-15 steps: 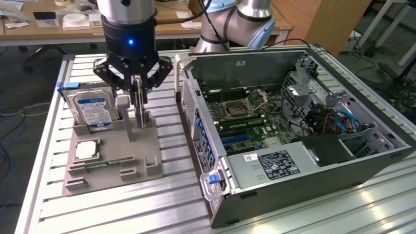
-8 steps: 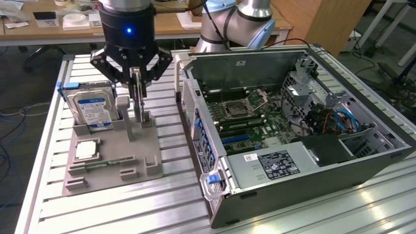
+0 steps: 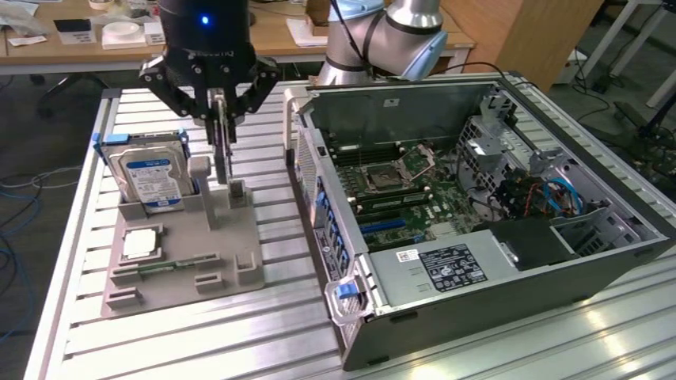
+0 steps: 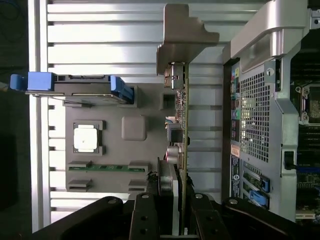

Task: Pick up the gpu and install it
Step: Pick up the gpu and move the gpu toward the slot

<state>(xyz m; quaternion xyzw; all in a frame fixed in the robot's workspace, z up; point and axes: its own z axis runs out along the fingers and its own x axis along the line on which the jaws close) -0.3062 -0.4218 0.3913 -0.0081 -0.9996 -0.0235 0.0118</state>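
The gpu (image 3: 223,150) hangs edge-on and upright, a thin card with a silvery end bracket (image 4: 181,45) and a board edge (image 4: 184,135). My gripper (image 3: 220,131) is shut on its upper part, one black finger (image 4: 144,215) on each side. The card's lower edge is at the slotted post (image 3: 236,194) of the grey holder (image 3: 241,257); I cannot tell whether it still touches it. The open computer case (image 3: 349,229) lies on its side to the exterior view's right, with the motherboard (image 3: 407,186) exposed.
On the grey holder stand a blue-labelled hard drive (image 3: 154,176), a square processor (image 3: 139,244) and a slim green memory stick (image 3: 174,265). Everything rests on a slatted aluminium table (image 3: 211,340). The arm's base (image 3: 385,39) rises behind the case. Desks stand beyond.
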